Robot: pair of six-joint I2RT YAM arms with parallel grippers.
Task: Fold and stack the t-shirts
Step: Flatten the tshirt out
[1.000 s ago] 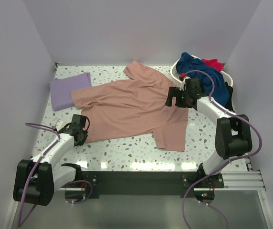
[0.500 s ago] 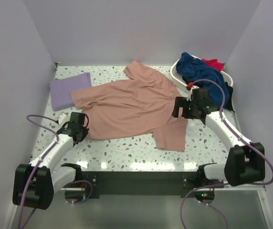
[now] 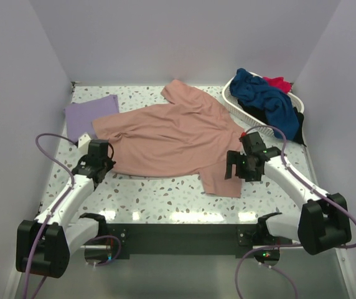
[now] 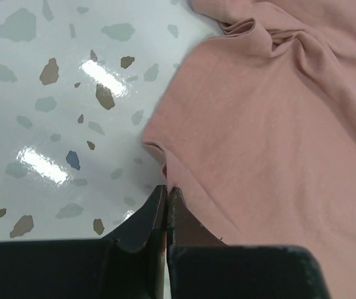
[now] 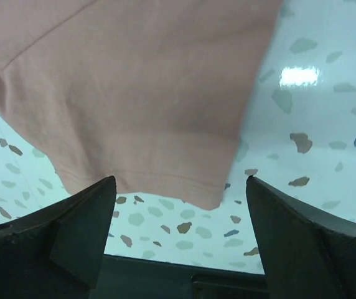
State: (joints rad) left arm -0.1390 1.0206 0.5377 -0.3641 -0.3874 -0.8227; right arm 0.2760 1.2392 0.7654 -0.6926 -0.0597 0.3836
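Lying spread across the middle of the table (image 3: 165, 193), the dusty-pink t-shirt (image 3: 172, 140) is pinched at its near left hem by the closed left gripper (image 4: 167, 190). The right gripper (image 5: 181, 180) is held open over its near right sleeve. A folded lavender t-shirt (image 3: 89, 118) is seen far left.

Near edge: table (image 3: 165, 194) lay bare in front of the pink shirt (image 3: 165, 134).
Right rear: basket (image 3: 230, 96) filled the corner.
Left rear: lavender shirt (image 3: 88, 118).

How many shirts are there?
5: pink spread mid-table, lavender folded at far left, navy, red and black piled in the basket; more may hide underneath.
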